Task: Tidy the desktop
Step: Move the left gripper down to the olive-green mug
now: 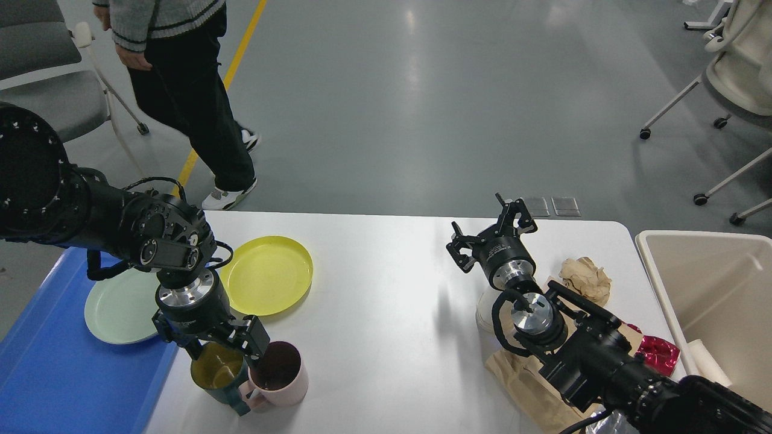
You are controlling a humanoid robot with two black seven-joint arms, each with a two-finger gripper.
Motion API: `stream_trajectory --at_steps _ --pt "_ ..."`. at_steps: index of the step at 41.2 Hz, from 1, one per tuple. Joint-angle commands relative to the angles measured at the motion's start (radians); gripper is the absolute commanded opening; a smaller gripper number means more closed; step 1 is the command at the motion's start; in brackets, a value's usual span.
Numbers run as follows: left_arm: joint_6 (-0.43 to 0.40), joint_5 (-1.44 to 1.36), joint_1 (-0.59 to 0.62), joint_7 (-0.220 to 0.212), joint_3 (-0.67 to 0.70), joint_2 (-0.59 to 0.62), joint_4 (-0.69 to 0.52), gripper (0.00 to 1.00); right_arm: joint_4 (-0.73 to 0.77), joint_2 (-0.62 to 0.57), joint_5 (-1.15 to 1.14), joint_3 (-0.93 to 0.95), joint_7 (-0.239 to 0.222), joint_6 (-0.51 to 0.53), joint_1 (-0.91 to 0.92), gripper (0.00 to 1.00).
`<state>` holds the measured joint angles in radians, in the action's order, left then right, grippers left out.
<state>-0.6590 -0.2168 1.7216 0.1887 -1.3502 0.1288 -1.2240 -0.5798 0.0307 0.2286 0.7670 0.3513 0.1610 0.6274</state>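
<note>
White desktop [386, 283] is seen. The left gripper [220, 345], spread open, is positioned over two mugs [250, 374] at its near edge. The right gripper [491, 232] is held open above it.

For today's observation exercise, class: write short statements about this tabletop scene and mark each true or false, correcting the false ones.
1. The yellow plate lies in the blue tray. False: it lies on the desktop.
2. The green plate lies in the blue tray. True.
3. The left claw hangs over the two mugs. True.
4. The right claw grips the crumpled paper. False: it is open, holding nothing.
</note>
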Motion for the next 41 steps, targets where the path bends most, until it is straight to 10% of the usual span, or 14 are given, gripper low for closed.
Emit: stream_trajectory --at_steps 1,25,41 --pt "0.045 -0.001 -0.013 -0.006 -0.001 -0.002 -0.002 0.99 0.0 0.0 0.0 0.0 0.0 0.0 0.0 1.0" --pt "0.153 0.004 -0.063 -0.026 0.006 -0.005 -0.003 0.91 0.0 0.0 0.0 0.0 0.0 0.0 0.0 1.0" --pt "-0.034 -0.004 0.052 -0.028 -0.013 0.063 -0.003 0.92 0.0 0.0 0.0 0.0 0.0 0.0 0.0 1.0"
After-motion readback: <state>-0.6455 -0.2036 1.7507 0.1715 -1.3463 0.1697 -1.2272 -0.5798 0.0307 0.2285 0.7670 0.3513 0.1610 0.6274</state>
